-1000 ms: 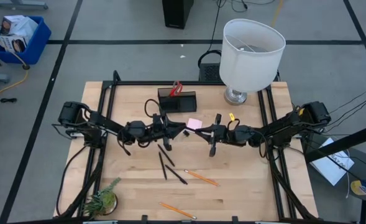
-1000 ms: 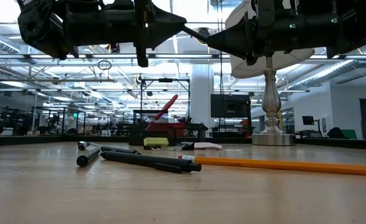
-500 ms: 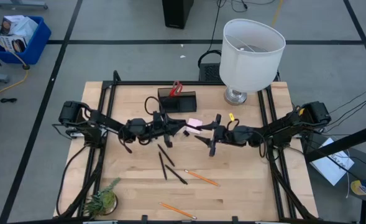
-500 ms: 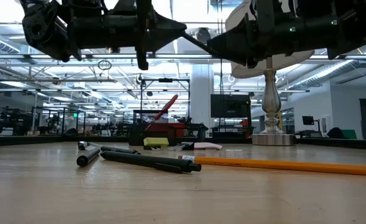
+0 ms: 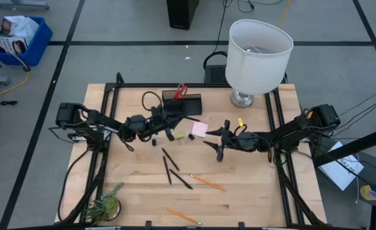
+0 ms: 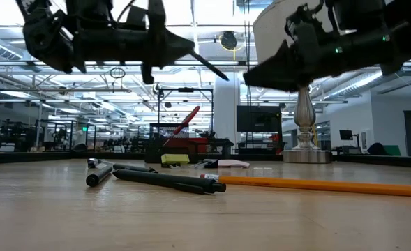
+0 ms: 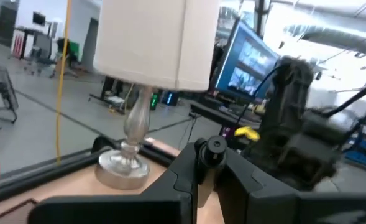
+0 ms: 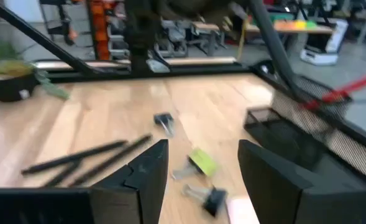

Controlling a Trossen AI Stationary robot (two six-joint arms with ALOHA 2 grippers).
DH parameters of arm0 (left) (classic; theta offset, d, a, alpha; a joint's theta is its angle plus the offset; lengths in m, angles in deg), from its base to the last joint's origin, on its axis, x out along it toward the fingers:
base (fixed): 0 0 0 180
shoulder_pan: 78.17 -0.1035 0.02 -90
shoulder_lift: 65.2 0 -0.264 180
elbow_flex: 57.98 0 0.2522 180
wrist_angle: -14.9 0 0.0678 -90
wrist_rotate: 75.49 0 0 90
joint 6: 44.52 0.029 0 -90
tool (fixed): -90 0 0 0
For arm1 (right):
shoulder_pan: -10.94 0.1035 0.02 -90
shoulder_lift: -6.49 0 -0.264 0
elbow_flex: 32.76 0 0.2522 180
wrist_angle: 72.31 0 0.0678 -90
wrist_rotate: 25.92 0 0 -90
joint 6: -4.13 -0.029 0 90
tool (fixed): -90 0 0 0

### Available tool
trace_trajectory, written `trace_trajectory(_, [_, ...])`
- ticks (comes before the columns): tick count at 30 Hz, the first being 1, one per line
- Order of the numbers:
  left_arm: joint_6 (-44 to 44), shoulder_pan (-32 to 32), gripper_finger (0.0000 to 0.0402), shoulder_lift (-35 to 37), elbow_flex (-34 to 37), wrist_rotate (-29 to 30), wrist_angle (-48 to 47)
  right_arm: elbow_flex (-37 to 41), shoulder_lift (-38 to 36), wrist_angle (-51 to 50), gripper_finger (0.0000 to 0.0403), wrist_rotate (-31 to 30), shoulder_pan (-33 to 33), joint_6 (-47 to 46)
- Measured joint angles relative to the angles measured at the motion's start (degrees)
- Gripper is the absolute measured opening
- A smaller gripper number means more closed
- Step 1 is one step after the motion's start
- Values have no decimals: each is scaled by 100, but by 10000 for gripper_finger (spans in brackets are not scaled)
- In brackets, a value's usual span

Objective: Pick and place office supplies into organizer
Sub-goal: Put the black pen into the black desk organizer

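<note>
My left gripper (image 5: 173, 121) hovers just near of the black organizer (image 5: 182, 103), shut on a black pen (image 6: 211, 67). Red-handled scissors (image 5: 180, 90) stand in the organizer. My right gripper (image 5: 212, 142) is open and empty above the table's middle, its fingers apart in the right wrist view (image 8: 198, 163). On the table lie a pink sticky-note pad (image 5: 199, 128), a yellow-green binder clip, small black clips (image 5: 154, 142), black pens (image 5: 169, 164) and orange pencils (image 5: 206, 182). My left gripper pinches the black pen between its two fingers (image 7: 178, 179), near the end that shows as a round cap (image 7: 215, 149). The pen runs roughly along the fingers and juts past their tips toward the table's right, slanting down (image 6: 219, 72). It is lifted clear of the table.
A white-shaded lamp (image 5: 258, 51) stands at the far right, its base (image 5: 242, 98) beside the organizer. A small green plant (image 5: 106, 206) stands at the near left corner. Black frame rails (image 5: 105, 128) run along both table sides.
My left gripper has drawn away from my right gripper, going toward the table's far edge and the organizer and taking the pen with it. The two grippers, tip to tip a second ago, now stand apart. My right gripper has backed slightly toward the table's right.
</note>
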Motion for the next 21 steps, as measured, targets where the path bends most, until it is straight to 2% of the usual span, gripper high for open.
trace_trajectory(9, [39, -626, 38, 811, 550, 170, -177, 516, 0, 56, 181, -11, -1, -571])
trace_trajectory(21, [-3, -1664, 38, 1225, 352, 258, -1798, 594, 0, 164, 180, -27, 259, -522])
